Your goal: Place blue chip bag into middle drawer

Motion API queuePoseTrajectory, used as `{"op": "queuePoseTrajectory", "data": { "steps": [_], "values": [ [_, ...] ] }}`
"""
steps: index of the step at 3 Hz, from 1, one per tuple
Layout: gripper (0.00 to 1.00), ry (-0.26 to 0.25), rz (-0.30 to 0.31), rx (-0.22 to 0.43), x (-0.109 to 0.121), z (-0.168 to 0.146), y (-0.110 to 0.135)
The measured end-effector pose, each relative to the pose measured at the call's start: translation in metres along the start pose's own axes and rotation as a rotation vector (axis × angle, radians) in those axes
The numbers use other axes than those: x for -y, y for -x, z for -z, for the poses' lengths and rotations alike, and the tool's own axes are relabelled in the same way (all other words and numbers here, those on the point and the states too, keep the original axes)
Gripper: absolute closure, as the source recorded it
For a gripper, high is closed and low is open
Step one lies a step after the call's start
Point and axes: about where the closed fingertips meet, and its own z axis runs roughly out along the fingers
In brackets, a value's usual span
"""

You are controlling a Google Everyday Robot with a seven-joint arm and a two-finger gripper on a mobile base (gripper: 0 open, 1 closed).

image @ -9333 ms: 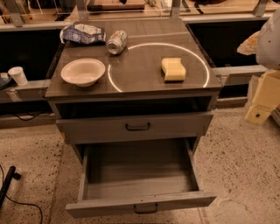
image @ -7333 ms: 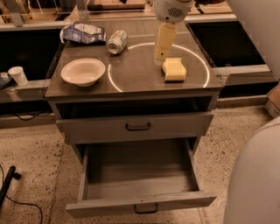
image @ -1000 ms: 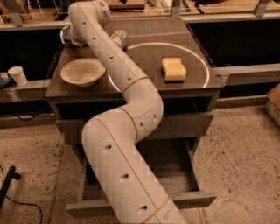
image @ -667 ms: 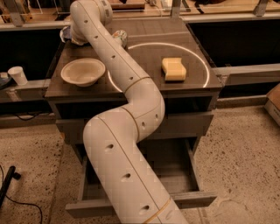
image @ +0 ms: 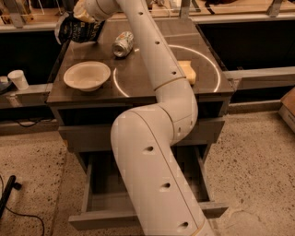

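Beyond the bowl (image: 86,76), over the far left corner of the cabinet top (image: 78,95), the gripper (image: 87,11) looks pressed onto the top edge of the blue chip bag (image: 76,31), which hangs crumpled beneath it; gripping high probably lets the soft foil dangle freely and come away from the surface, though whether its lower edge is fully off the top cannot be told. The middle drawer (image: 99,220) stands pulled out well below and in front of the bowl, likely left open to receive the bag. The bowl itself sits directly between the bag and that drawer, so the bag must pass above it or off to its side. Right of the bowl and a little farther back lies a crushed can (image: 123,44); farther right, a yellow sponge (image: 188,70) peeks from behind the arm (image: 156,152). The arm's own bulk covers much of the drawer opening, and the closed upper drawer (image: 76,137) sits just under the bowl
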Motion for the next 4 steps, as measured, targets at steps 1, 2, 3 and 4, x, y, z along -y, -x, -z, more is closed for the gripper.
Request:
{"op": "queuePoseTrajectory", "data": {
  "steps": [1,2,3,4],
  "values": [
    [1.0,0.045,0.082,0.064,0.005,0.053,0.028],
    [1.0,0.071,0.15,0.072,0.008,0.091,0.042],
    [1.0,0.107,0.228,0.073,0.004,0.119,0.052],
    [1.0,0.11,0.239,0.075,0.003,0.12,0.053]
  ]
}}
